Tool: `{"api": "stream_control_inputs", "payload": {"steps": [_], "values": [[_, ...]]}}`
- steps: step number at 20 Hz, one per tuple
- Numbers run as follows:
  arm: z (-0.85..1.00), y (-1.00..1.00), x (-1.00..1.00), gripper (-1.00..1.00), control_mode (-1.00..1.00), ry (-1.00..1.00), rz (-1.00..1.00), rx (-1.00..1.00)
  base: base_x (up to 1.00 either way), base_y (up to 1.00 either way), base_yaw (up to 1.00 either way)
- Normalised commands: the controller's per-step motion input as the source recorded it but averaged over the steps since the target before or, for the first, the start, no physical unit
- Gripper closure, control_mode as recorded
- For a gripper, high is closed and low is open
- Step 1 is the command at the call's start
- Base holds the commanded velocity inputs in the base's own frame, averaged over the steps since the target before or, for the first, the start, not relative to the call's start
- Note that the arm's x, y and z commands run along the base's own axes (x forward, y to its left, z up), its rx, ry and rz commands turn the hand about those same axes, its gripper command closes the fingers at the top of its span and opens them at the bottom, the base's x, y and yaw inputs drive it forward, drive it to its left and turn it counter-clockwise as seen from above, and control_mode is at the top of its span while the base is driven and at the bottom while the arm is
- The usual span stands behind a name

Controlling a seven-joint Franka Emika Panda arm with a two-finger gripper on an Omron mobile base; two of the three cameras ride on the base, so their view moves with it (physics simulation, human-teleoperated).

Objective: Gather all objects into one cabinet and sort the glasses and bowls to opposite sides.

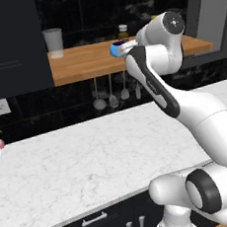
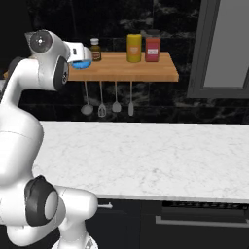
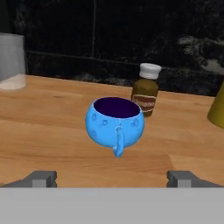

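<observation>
Lighting is even and soft, with no clear source. The white marble counter (image 1: 90,152) reads bright, while the black wall behind stays dim with faint grey veining. The blue bowl (image 3: 115,123) casts no visible shadow on the wooden shelf (image 3: 52,127). All views are low-resolution and slightly blurred.

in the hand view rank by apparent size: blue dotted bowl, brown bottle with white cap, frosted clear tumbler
1. Blue dotted bowl, largest, though it sits nearest the camera.
2 and 3. Brown bottle with white cap and frosted clear tumbler: unsure, since the tumbler is cut off by the picture's edge.
</observation>
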Motion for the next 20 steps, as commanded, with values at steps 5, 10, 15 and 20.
{"api": "stream_control_inputs", "payload": {"steps": [5,10,15,20], "values": [[-0.01,0.00,0.16,-1.00,-1.00,0.00,0.02,0.04,0.00,0.00,0.00],[-0.10,-0.01,0.07,-1.00,-1.00,0.00,0.04,0.01,0.00,0.00,0.00],[-0.03,-0.12,0.23,-1.00,-1.00,0.00,0.05,0.05,0.00,0.00,0.00],[-0.01,-0.15,0.31,-1.00,-1.00,0.00,0.03,0.05,0.00,0.00,0.00]]}}
